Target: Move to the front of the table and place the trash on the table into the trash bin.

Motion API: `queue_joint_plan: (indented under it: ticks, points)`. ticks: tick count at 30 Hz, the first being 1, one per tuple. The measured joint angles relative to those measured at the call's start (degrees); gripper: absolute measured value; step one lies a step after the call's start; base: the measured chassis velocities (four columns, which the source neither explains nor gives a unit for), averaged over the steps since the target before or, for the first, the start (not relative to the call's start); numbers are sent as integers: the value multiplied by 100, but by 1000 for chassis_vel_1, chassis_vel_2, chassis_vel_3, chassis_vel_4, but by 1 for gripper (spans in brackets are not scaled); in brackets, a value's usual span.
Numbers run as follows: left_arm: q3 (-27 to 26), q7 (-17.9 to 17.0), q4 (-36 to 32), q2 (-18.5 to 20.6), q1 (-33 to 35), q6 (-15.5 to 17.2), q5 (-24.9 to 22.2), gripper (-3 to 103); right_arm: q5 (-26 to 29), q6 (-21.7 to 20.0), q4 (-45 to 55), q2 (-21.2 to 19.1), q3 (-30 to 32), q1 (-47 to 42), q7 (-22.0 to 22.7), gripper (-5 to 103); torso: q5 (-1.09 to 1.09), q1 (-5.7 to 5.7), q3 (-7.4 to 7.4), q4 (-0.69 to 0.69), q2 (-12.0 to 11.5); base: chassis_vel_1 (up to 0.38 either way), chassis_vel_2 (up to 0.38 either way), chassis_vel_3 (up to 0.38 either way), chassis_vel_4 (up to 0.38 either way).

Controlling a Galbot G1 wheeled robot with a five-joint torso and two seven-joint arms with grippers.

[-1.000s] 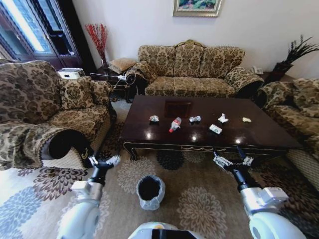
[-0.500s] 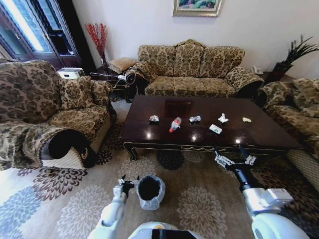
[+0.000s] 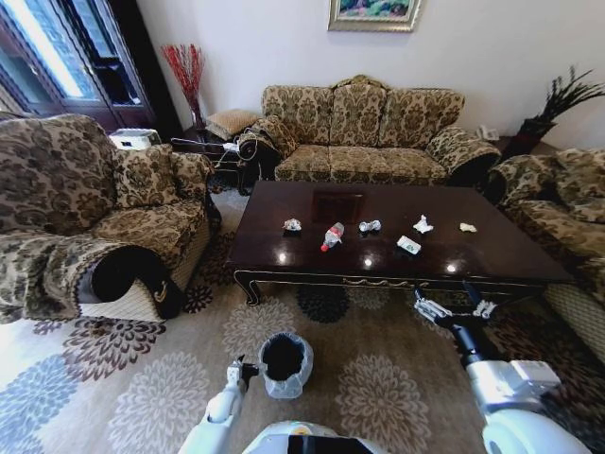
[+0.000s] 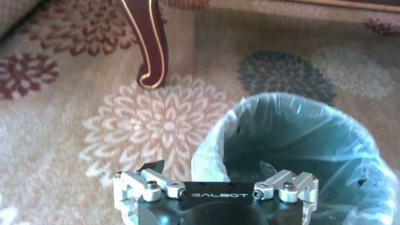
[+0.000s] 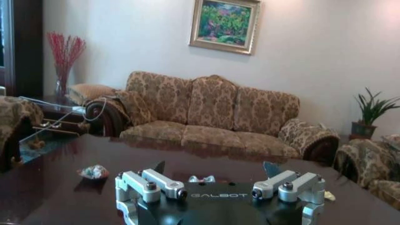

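Left gripper (image 4: pixel 212 169), jaws spread wide and empty, hangs just beside the trash bin (image 4: pixel 300 140); right gripper (image 3: pixel 457 310), likewise wide, faces the table (image 3: pixel 284 253) bearing the trash (image 3: pixel 332 235).

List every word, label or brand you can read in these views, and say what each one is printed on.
"GALBOT": on the black body of the left gripper, which hangs by the trash bin.
"GALBOT": on the black body of the right gripper, held over the near edge of the table.
The label on the bottle on the table is too small to read.
No other text can be read.
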Motion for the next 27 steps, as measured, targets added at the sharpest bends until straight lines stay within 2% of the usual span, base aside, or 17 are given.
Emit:
queue_joint_plan:
  ticks: [5,16,17,22,24,26,27]
  points:
    - [-25,9,668,-87,-451,-25,-41,100,-75,18,0,28,-2,-42,88,100,0,0,0,0,0,0,0,0,0]
    - [-109,-39,1397,-115,-1125,38,-77,100,-170,19,0,37,-21,-70,183,100,0,0,0,0,0,0,0,0,0]
    - [-121,28,1456,-118,-1161,60,-75,103,-183,27,0,56,-15,-93,194,100,1,0,0,-1,0,0,0,0,0]
    - [-122,86,1540,-164,-1175,125,-46,93,-212,49,-1,83,8,-134,202,100,1,0,0,0,0,0,0,0,0]
    - [-121,87,1583,-220,-1176,135,-41,86,-224,50,-2,87,9,-143,211,100,0,0,0,-1,0,0,0,0,0]
    - [-120,88,1592,-228,-1173,136,-40,86,-229,50,-2,87,9,-143,212,100,-1,0,0,0,1,0,0,0,0]
    - [-115,93,1632,-241,-1168,137,-40,78,-240,49,-3,84,1,-143,216,100,0,0,0,0,0,0,0,0,0]
